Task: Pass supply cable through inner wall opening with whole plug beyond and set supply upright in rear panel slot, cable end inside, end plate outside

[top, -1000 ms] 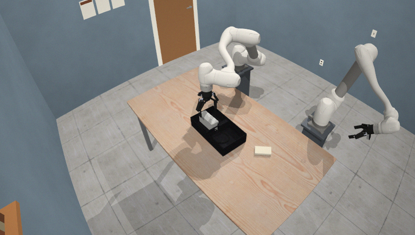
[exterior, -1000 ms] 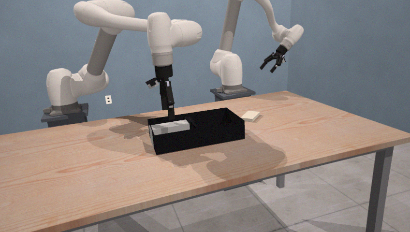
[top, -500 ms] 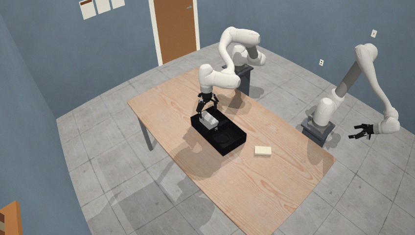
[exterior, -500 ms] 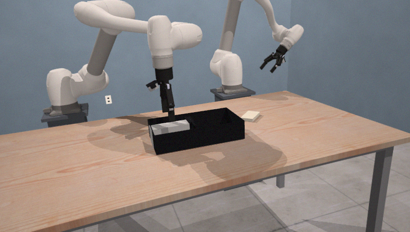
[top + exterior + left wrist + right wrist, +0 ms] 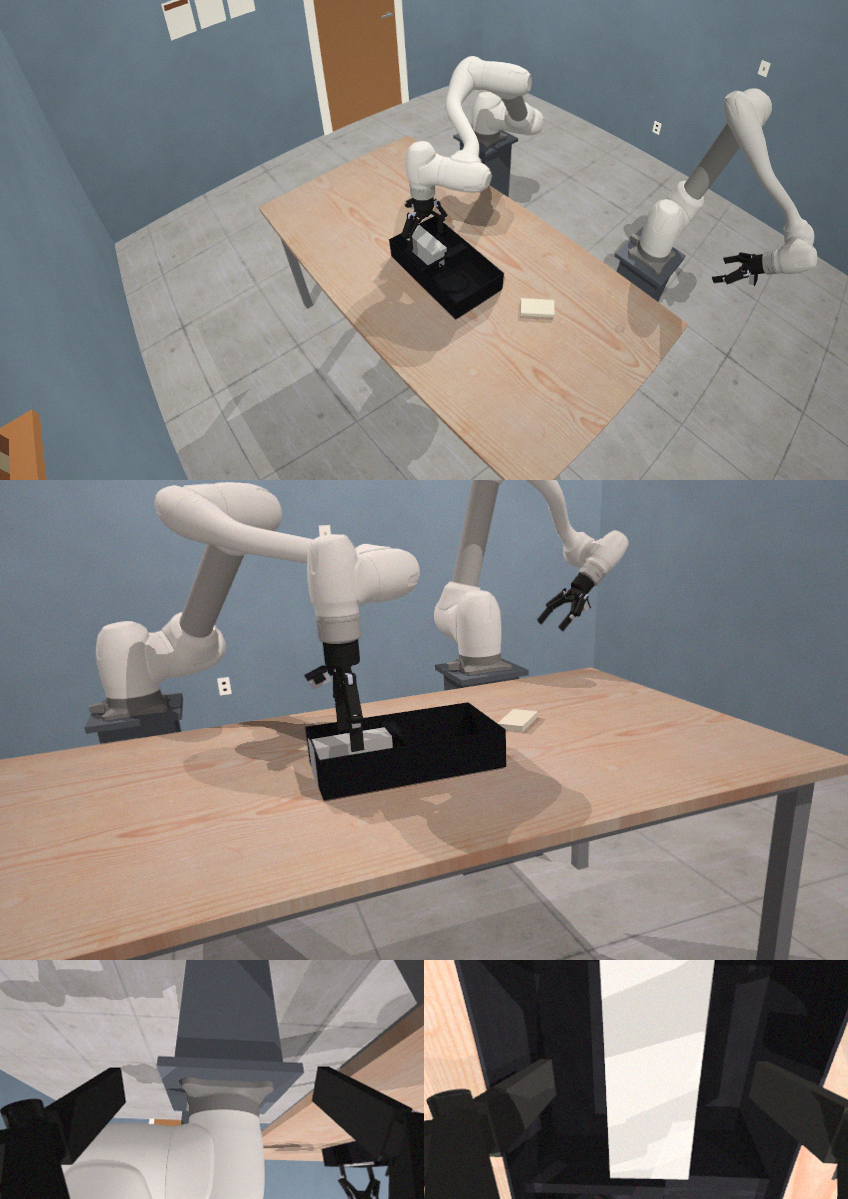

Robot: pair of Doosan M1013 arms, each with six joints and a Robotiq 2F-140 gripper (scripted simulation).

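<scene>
Right hand wide open astride the power supply, long axis between the fingers

Right gripper (image 5: 424, 233) (image 5: 351, 736) (image 5: 654, 1079) points down, fingers fully spread, holding nothing. One finger stands off each long side of the power supply (image 5: 429, 246) (image 5: 333, 744) (image 5: 653, 1070); in the wrist view dark gaps show both sides. Supply's long axis runs along the case's length, square to the closing line. Closing would therefore pinch its long sides; if the seating is judged good, a straight lift is the safer exit, as sideways drift could nudge it.

Supply lies in the rear end of the computer case (image 5: 479, 302) (image 5: 416, 765) (image 5: 499, 1015), pale end plate (image 5: 313, 762) at the rear panel. Flatness of contact: cannot tell. Cable run and plug: too dark to confirm; a small grey piece (image 5: 442, 262) shows by the supply's inner end.

Beyond the case, a cream block (image 5: 536, 307) (image 5: 519, 719) lies on the table (image 5: 535, 416) (image 5: 238, 860) (image 5: 446, 1035), apart from it.

Farthest: left gripper (image 5: 723, 269) (image 5: 553, 622) (image 5: 220, 1083), wide open, empty, well away. Right is the nearer hand.
</scene>
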